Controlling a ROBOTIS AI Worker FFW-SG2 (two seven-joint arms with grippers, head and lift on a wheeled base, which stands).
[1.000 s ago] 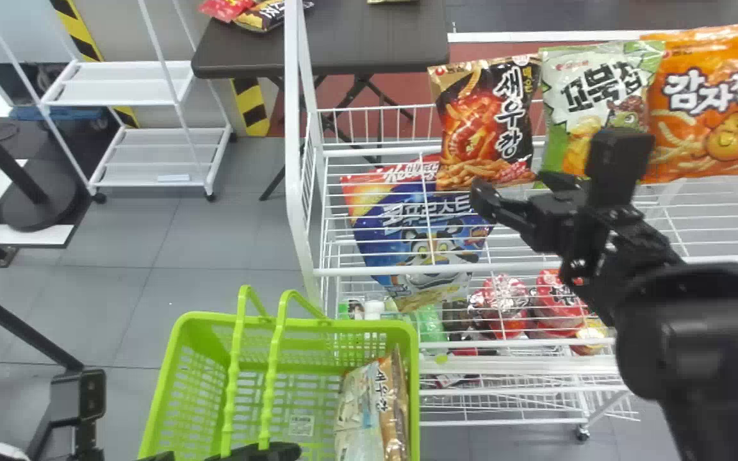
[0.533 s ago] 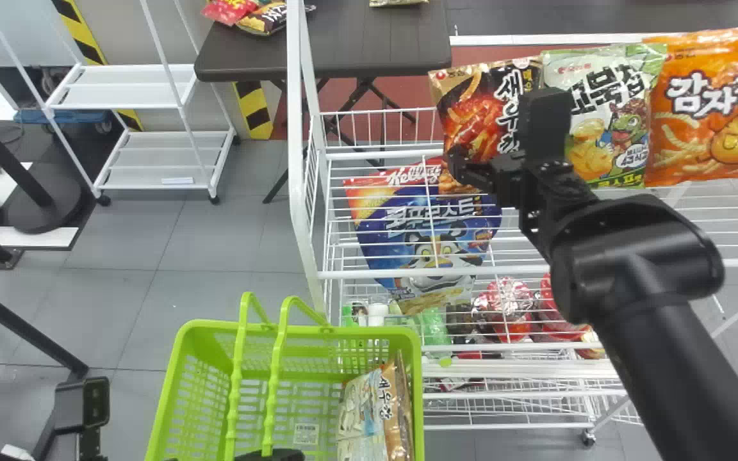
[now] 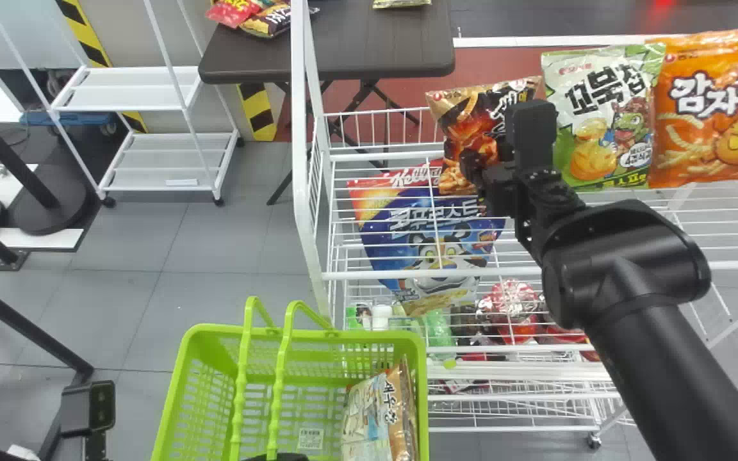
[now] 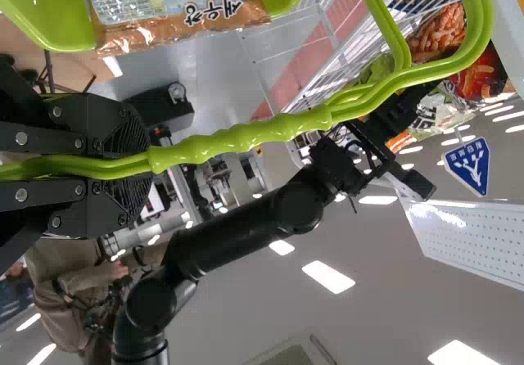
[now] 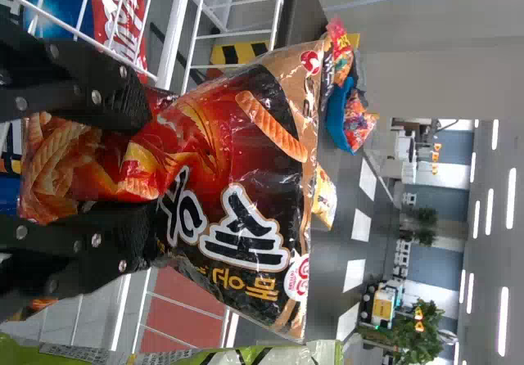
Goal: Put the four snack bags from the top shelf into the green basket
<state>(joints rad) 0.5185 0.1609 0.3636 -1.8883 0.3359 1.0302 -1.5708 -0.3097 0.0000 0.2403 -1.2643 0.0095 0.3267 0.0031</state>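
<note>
My right gripper point(image 3: 479, 165) pinches the black-and-red snack bag point(image 3: 459, 147) at the top shelf's left. In the right wrist view, the right gripper point(image 5: 146, 168) has its fingers on either side of the crumpled snack bag point(image 5: 246, 160). To its right stand a green-and-white bag point(image 3: 590, 147) and an orange bag point(image 3: 708, 134). The green basket point(image 3: 417, 346) sits at bottom centre, a brown snack bag point(image 3: 401, 416) inside along its right wall. My left gripper point(image 3: 282, 456) is at the bottom edge; in the left wrist view, the left gripper point(image 4: 137, 165) is shut on the basket's handle point(image 4: 246, 136).
The white wire rack point(image 3: 471, 274) stands right of the basket. A blue cereal bag point(image 3: 433, 250) and red packs point(image 3: 513, 307) show through its wires. Behind are a dark table point(image 3: 388, 45) with more bags and a white shelf cart point(image 3: 164, 157). A black post point(image 3: 23, 326) stands at left.
The right gripper has moved left from in front of the green-and-white bag and closed on the black-and-red one, whose upper part now bends and sits lower. The left gripper stays at the basket.
</note>
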